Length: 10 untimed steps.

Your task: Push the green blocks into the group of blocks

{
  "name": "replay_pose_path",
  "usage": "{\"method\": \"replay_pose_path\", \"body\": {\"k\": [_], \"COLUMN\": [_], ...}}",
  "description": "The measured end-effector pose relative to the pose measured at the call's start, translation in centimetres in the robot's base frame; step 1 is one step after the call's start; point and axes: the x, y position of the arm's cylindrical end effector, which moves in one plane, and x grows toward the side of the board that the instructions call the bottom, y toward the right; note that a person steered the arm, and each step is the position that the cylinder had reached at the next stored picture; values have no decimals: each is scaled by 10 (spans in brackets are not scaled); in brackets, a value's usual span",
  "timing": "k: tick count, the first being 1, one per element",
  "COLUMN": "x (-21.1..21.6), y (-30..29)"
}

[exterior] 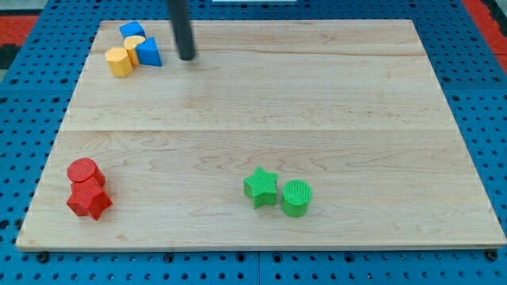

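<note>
The green star block [261,187] and the green round block [297,197] sit side by side low on the desk [317,103], a little to the view's right of its middle, the star on the left and seemingly touching the round one. They lie near the desk's bottom edge, with a strip of bare wood between them and that edge. To the view's right of them the wood runs open to the right edge, and above them a wide stretch of bare board reaches to the top.

Well apart from them, at the view's bottom left, a red round block [85,171] stands just above a red star block [89,201], the two touching and close to the left edge.

At the view's top left is a cluster of four: a yellow hexagonal block [119,61], a second yellow block [134,46] behind it, a blue wedge-shaped block [148,52] on the right and another blue block [132,29] at the top, all pressed together near the top edge.

The end effector is a plain dark rod with nothing to open or close; it holds nothing. My tip [187,58] rests on the wood just to the view's right of the blue wedge, not touching it, and far from the green pair.
</note>
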Motion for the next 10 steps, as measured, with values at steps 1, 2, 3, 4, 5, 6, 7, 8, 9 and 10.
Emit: {"method": "replay_pose_path", "body": {"k": [1, 2, 3, 4, 5, 6, 7, 8, 9, 10], "x": [79, 166, 246, 262, 270, 242, 197, 166, 141, 134], "y": [119, 222, 269, 195, 102, 24, -9, -56, -104, -132]}}
